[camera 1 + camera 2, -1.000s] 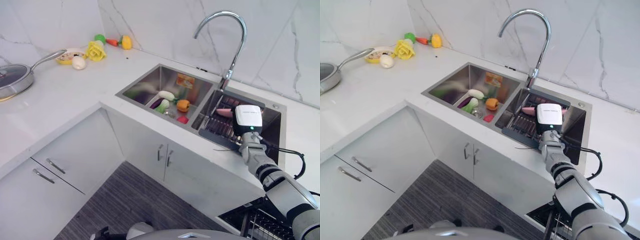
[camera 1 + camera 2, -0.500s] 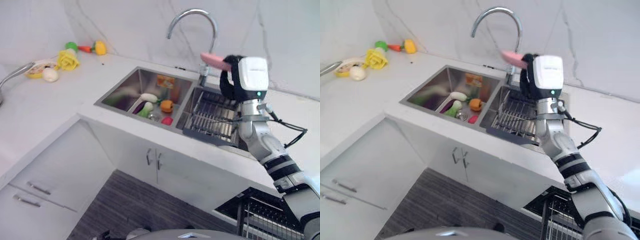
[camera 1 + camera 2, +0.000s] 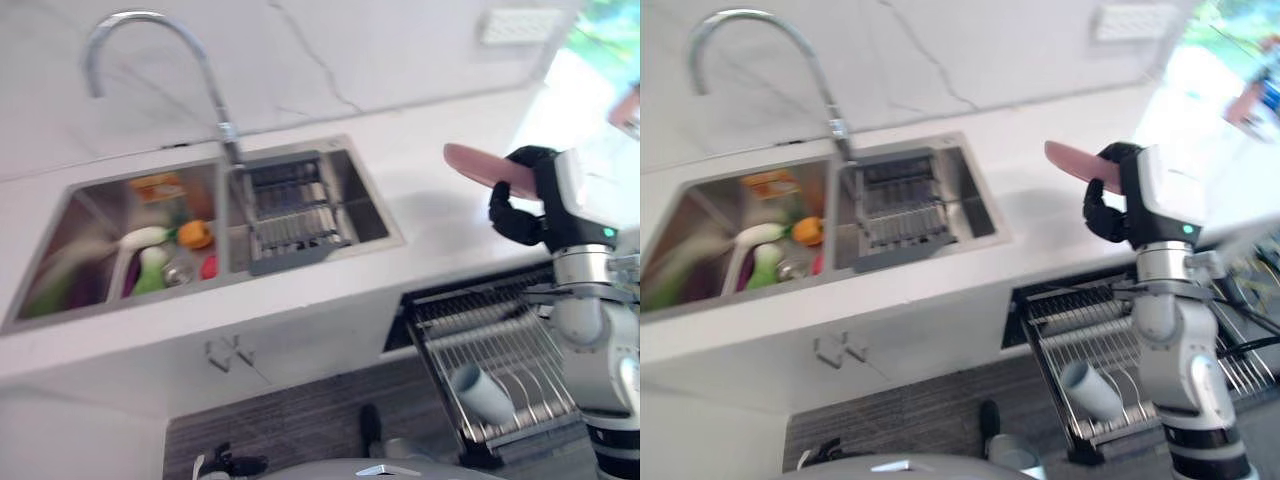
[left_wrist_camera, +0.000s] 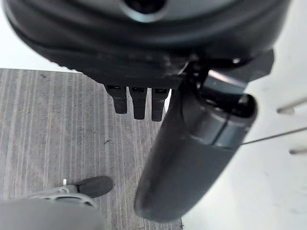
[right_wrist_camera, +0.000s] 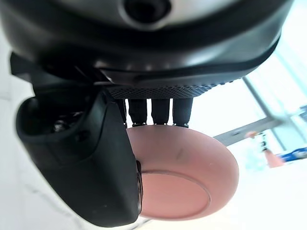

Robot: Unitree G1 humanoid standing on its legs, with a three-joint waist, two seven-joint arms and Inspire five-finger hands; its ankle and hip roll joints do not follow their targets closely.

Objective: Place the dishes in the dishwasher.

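Right hand [image 3: 1110, 195] pinching pink plate [image 5: 184, 179] — white cup [image 3: 480, 392], seemingly, in dishwasher rack [image 3: 500, 345].

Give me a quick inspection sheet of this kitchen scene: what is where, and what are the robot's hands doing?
Surface: white countertop with a double sink; a wire drain rack sits in the sink's right basin.
Job's things: pink plate held over the countertop, near the pulled-out dishwasher rack; a pale cup lies in that rack.
Clutter: toy vegetables in the sink's left basin.
Hands: right hand pinches the pink plate between thumb and fingers; left hand hangs over the floor, fingers straight, holding nothing.
Cables: nothing reported.
Surroundings: curved tap, marble wall, white cupboards, dark plank floor.
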